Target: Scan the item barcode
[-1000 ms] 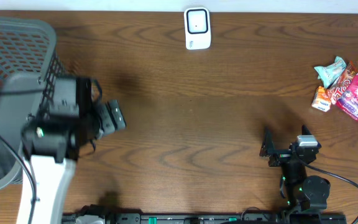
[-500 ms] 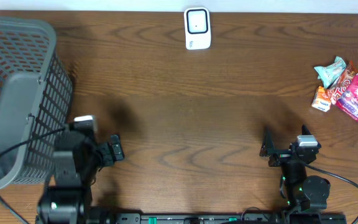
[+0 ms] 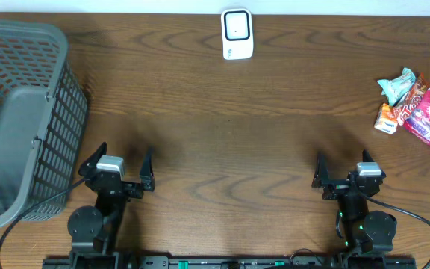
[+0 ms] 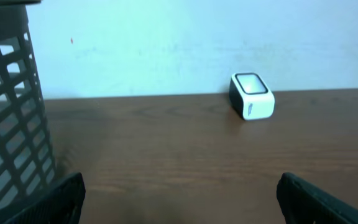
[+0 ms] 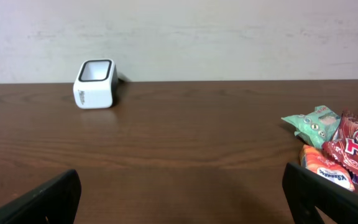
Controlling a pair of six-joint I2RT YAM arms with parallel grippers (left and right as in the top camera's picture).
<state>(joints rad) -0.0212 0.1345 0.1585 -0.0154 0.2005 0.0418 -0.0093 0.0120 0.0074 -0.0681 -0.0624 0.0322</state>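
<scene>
Standing far-centre, white scanner (image 3: 237, 33), grey basket (image 3: 64, 128) left, snack packets (image 3: 422, 112) right

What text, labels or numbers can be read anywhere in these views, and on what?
No text reads clearly.
White scanner: small grey marking on its side, too small.
Red snack packet: large white characters, blurred.
Orange packet: dark print, blurred.
Green packet: small emblems, illegible.

Overhead: straight down on the whole brown surface (image 3: 222, 134), far edge at top. Left wrist: raised over the near edge, well above the surface, facing the far wall, grey basket (image 4: 11, 124) at left. Right wrist: also raised, facing the same way, snack packets (image 5: 337, 149) at right. Shared by all three: the white scanner (image 3: 237, 33) at the far edge.
</scene>
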